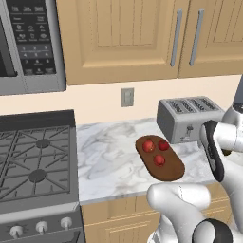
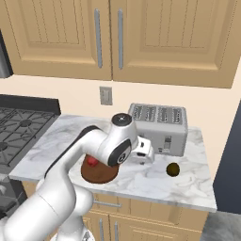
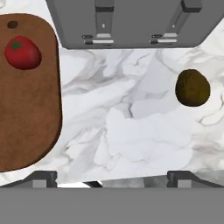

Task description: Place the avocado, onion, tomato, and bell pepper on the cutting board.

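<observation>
Three red items on the cutting board (image 1: 166,168) at counter (image 1: 109,156) front edge; avocado (image 3: 192,88) apart, toward the right edge (before the toaster (image 2: 159,121)); gripper (image 3: 109,177) fingers spread, empty.

No word or number can be made out. The microwave's control panel (image 1: 34,40) carries rows of pale markings, too blurred to read. The toaster (image 2: 158,128) bears no legible label.

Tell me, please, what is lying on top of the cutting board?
Three red round items lie on the cutting board in the left base view. In the right base view the arm covers most of the board.
</observation>
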Robot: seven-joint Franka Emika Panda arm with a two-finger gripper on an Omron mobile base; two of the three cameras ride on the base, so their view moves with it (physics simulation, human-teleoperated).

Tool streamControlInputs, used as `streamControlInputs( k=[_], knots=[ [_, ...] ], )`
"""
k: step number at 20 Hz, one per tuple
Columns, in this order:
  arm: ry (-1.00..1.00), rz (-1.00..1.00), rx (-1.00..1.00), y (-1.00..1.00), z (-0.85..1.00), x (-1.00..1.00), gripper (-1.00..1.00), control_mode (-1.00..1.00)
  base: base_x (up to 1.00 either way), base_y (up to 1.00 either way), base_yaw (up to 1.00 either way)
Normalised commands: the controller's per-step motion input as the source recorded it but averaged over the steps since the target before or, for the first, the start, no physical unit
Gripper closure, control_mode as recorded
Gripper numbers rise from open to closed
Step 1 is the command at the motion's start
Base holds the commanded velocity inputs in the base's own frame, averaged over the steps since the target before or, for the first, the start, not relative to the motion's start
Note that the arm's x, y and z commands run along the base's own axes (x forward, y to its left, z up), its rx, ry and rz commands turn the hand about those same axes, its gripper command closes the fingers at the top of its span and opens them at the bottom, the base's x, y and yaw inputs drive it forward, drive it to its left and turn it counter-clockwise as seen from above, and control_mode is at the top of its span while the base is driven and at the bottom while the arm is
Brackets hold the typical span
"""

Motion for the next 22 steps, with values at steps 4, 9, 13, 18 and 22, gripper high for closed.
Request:
streamControlInputs(
  k=[4, 9, 13, 18, 22],
  knots=[
    [0.0, -0.02, -0.02, -0.59, 0.05, 0.01, -1.0, -1.0, 0.0, 0.0, 0.0],
    [0.0, -0.01, 0.0, -0.29, 0.01, 0.19, -1.0, -1.0, 0.0, 0.0, 0.0],
    [0.0, 0.0, 0.0, -0.25, 0.0, 0.21, -1.0, -1.0, 0.0, 0.0, 0.0],
    [0.0, 0.0, 0.0, -0.33, 0.0, 0.19, -1.0, -1.0, 0.0, 0.0, 0.0],
    [0.03, 0.0, 0.0, -0.33, 0.0, 0.21, -1.0, -1.0, 0.0, 0.0, 0.0]
  ],
)
